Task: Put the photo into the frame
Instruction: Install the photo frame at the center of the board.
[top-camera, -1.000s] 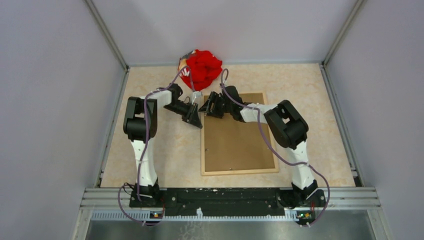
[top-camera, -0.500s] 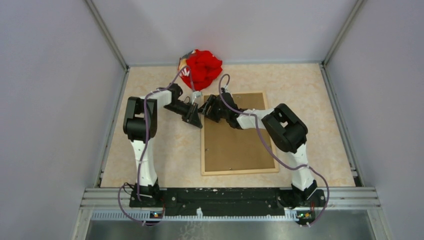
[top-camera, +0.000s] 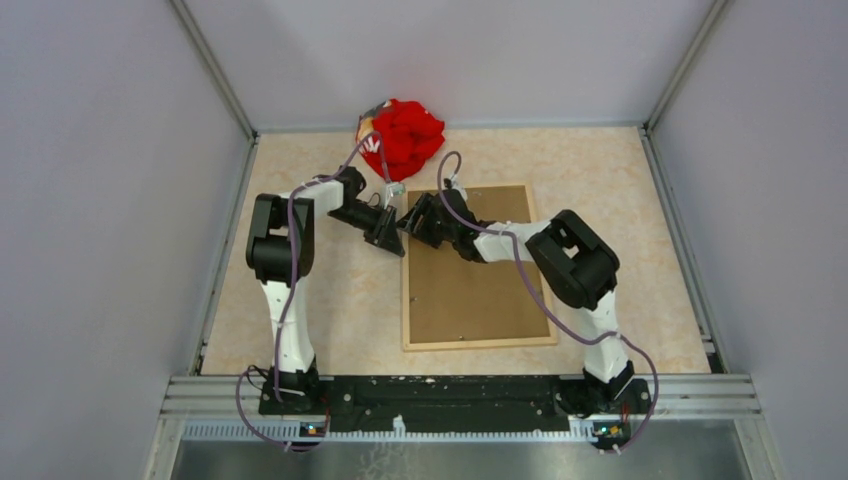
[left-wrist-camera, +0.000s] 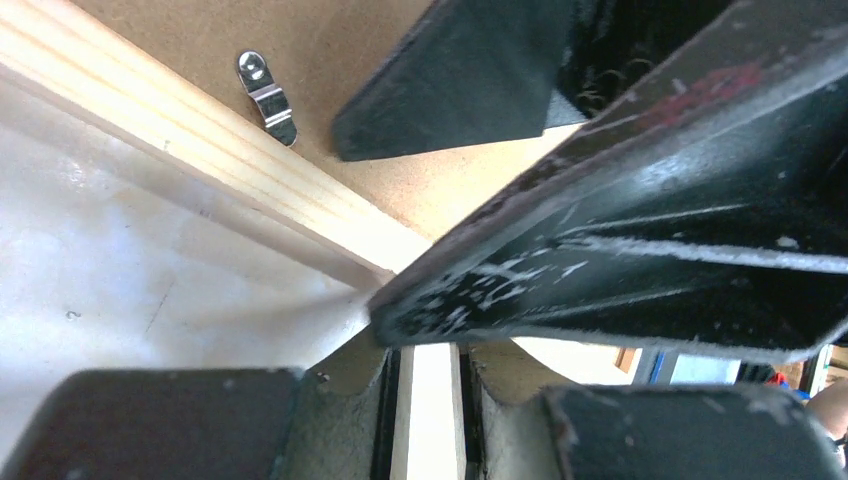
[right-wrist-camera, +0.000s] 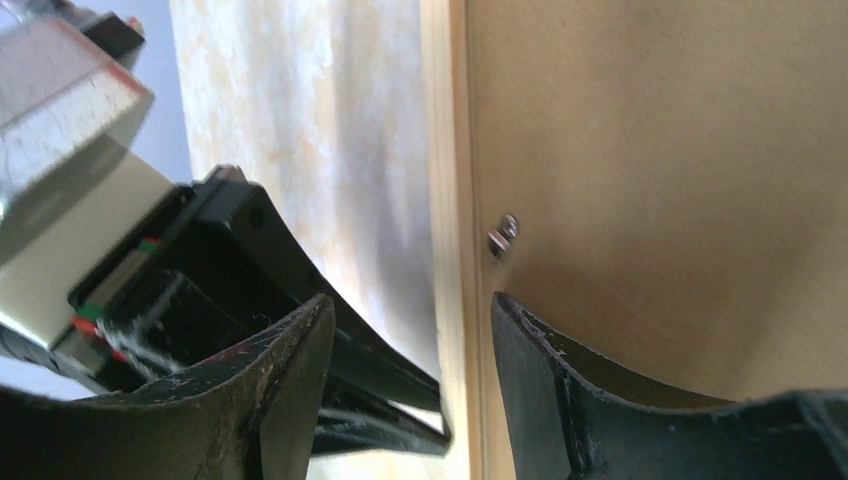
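White links (top-camera: 284, 330), black joints (top-camera: 272, 240), purple cables (top-camera: 237, 395), black right claw (right-wrist-camera: 408, 310).

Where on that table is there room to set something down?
Bare table between the frame and the right wall, plus a narrower strip left of it. Crowded at its far-left corner, where left gripper and right gripper meet by the red cloth.

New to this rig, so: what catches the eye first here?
A crumpled red cloth sits far back. In the middle the frame lies face down, brown backing board up; near its far-left corner the left fingers pinch the moulding and the right fingers straddle it, open.
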